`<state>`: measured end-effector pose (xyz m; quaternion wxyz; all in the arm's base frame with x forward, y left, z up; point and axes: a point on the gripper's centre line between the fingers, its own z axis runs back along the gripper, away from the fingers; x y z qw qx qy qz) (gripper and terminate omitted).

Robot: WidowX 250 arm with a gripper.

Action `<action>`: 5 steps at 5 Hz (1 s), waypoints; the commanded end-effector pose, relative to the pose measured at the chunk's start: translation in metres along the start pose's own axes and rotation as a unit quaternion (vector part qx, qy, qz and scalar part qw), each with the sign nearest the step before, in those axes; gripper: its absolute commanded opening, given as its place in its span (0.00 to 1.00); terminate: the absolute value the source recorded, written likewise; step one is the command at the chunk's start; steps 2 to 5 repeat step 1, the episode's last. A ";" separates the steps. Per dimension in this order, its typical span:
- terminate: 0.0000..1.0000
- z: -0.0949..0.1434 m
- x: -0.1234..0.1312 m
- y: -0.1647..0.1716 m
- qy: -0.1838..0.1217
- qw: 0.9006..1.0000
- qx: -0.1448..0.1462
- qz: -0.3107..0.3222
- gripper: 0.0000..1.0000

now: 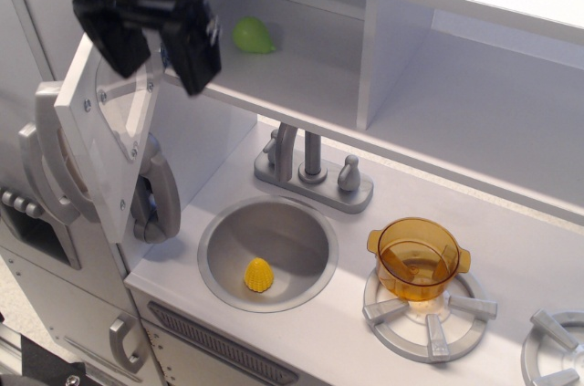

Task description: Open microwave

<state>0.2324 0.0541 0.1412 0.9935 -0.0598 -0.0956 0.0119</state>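
Observation:
The microwave is the white compartment (301, 76) under the top shelf, with a green toy fruit (253, 35) lying inside. Its light grey door (96, 153) with the clear window stands swung wide open to the left, and its silver handle (47, 126) shows on the far side. My black gripper (160, 71) hangs just above the door's top edge, at the compartment's left end. Its fingers (196, 62) are spread apart and hold nothing. I cannot tell whether they touch the door.
A silver toy phone handset (157, 199) hangs just right of the open door. A round sink (219, 263) holds a yellow toy. A faucet (310, 162) stands behind it. An orange pot (418, 258) sits on the burner. Grey cabinet doors with handles (123, 340) are at the lower left.

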 end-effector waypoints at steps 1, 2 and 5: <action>1.00 0.013 0.005 -0.001 -0.012 1.000 0.003 -0.006 1.00; 1.00 0.013 0.005 -0.001 -0.012 1.000 0.003 -0.006 1.00; 1.00 0.013 0.005 -0.001 -0.012 1.000 0.003 -0.006 1.00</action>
